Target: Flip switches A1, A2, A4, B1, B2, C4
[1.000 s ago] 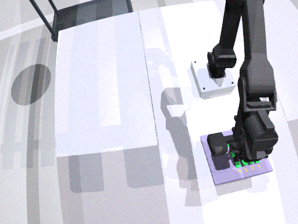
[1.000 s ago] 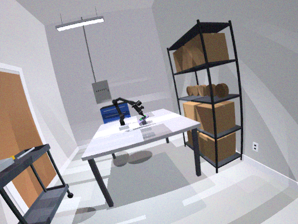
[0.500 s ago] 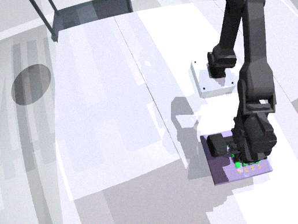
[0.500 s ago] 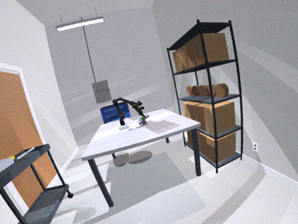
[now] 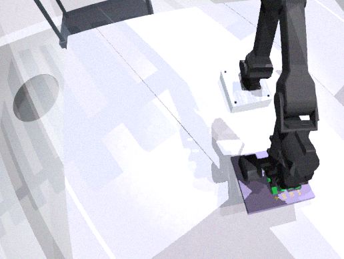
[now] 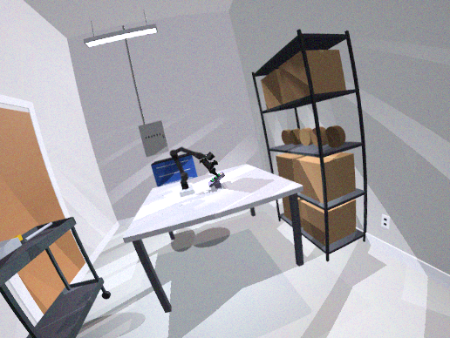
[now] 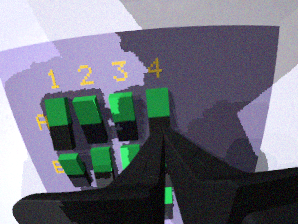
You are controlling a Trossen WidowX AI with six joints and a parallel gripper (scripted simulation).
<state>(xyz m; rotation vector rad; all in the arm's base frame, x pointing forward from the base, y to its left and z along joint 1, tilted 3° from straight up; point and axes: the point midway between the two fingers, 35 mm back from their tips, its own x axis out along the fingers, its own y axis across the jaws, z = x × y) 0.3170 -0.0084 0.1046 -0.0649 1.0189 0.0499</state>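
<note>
The purple switch panel [image 5: 260, 200] [image 6: 216, 179] [image 7: 213, 70] lies on the white table, with yellow column numbers 1 to 4 printed on it. In the wrist view, row A shows green switches A1 [image 7: 56, 112], A2 [image 7: 87, 111], A3 [image 7: 121, 106] and A4 [image 7: 157, 102]. Below them are B1 [image 7: 72, 163], B2 [image 7: 101, 157] and B3 [image 7: 129, 152]. My gripper [image 7: 161, 133] [image 5: 274, 183] [image 6: 213, 175] is shut and empty, low over the panel. Its tips sit at the near end of A4. Column 4 below A4 and row C are mostly hidden by the fingers.
The arm's white base plate [image 5: 247, 97] stands behind the panel. A dark cart [image 5: 100, 13] [image 6: 39, 261] stands off the table. A blue box [image 6: 173, 171] is behind the table and a shelf rack [image 6: 314, 144] with cartons is to its right.
</note>
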